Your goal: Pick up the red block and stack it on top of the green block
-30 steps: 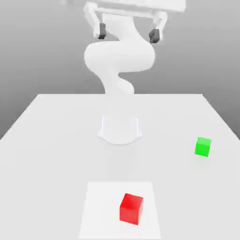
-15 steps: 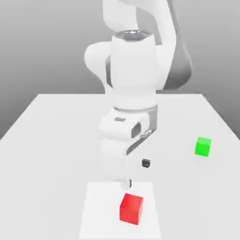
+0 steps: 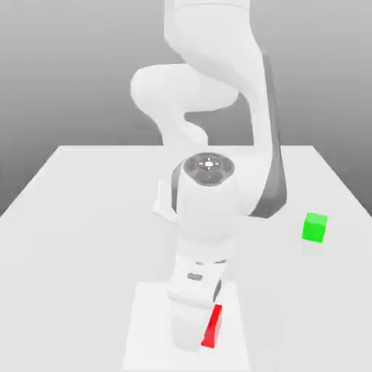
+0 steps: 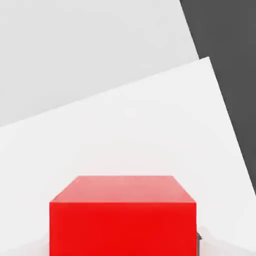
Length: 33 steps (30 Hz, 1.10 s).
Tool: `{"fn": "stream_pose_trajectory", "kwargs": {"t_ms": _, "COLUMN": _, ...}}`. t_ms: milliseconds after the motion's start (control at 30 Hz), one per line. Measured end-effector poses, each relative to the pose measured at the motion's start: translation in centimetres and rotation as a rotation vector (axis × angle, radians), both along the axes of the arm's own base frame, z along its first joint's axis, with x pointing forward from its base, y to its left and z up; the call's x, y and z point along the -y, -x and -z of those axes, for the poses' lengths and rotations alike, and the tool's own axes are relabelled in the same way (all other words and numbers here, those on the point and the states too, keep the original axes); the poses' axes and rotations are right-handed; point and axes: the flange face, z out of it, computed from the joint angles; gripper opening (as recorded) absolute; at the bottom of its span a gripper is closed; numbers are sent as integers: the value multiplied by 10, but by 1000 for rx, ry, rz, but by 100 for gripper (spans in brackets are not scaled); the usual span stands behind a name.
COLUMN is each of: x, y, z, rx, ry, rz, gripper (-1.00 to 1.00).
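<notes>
Red block, a plain matte cube (image 3: 212, 327), sits at the near part of the scene in the exterior view, over the flat white square panel (image 3: 149, 341). Much of it is covered by the white hand, so that mostly a tall red strip shows at the exterior view's right of the hand. The two-finger gripper (image 4: 124, 245) is drawn in to a narrow setting, closed on the red block. In the hand view, the block presents a bright red face and a paler, pinkish one, with a small dark bit of a finger (image 4: 199, 243) right against its side. Whether its underside rests on the panel is hard to tell.

Above the gripper rises the white Panda arm (image 3: 211, 211), with a dark round cap and grey side panels, bending back towards its base (image 3: 166, 203). Well apart from the hand, farther back and towards the exterior view's right, the small bright green cube (image 3: 314, 227) sits by itself on the broad pale grey table (image 3: 87, 240). Its top is bare. Behind the table's far edge stands a grey backdrop (image 3: 65, 73), darker lower down and lighter higher up.
</notes>
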Motion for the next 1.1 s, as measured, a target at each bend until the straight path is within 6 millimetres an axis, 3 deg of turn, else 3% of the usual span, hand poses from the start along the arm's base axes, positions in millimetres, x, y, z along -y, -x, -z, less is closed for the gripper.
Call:
{"fn": "stream_pose_trajectory", "kwargs": {"t_ms": 167, "x": 0, "y": 0, "z": -50, "rx": 0, "ry": 0, "rz": -1, "gripper": -100}}
{"fn": "stream_pose_trajectory", "kwargs": {"t_ms": 200, "x": -11, "y": 3, "z": -57, "rx": -1, "ry": -7, "rz": -7, "gripper": -100}}
{"fn": "stream_pose_trajectory", "kwargs": {"t_ms": 300, "x": -79, "y": 26, "z": -69, "rx": -8, "ry": -33, "rz": -73, "gripper": -100}}
{"fn": "stream_pose_trajectory", "kwargs": {"t_ms": 467, "x": -180, "y": 92, "z": -83, "rx": -24, "ry": -60, "rz": -172, "gripper": -100}}
{"fn": "stream_pose_trajectory", "kwargs": {"t_ms": 700, "x": -255, "y": 197, "z": -97, "rx": -32, "ry": -51, "rz": -241, "gripper": -100}}
{"fn": "stream_pose_trajectory", "kwargs": {"t_ms": 900, "x": -285, "y": 300, "z": -99, "rx": -6, "ry": -7, "rz": -326, "gripper": -100}}
{"fn": "stream_pose_trajectory", "kwargs": {"t_ms": 967, "x": -285, "y": 308, "z": -91, "rx": 13, "ry": 18, "rz": -331, "gripper": -100}}
{"fn": "stream_pose_trajectory", "kwargs": {"t_ms": 1100, "x": -284, "y": 306, "z": -69, "rx": 38, "ry": 54, "rz": -330, "gripper": -100}}
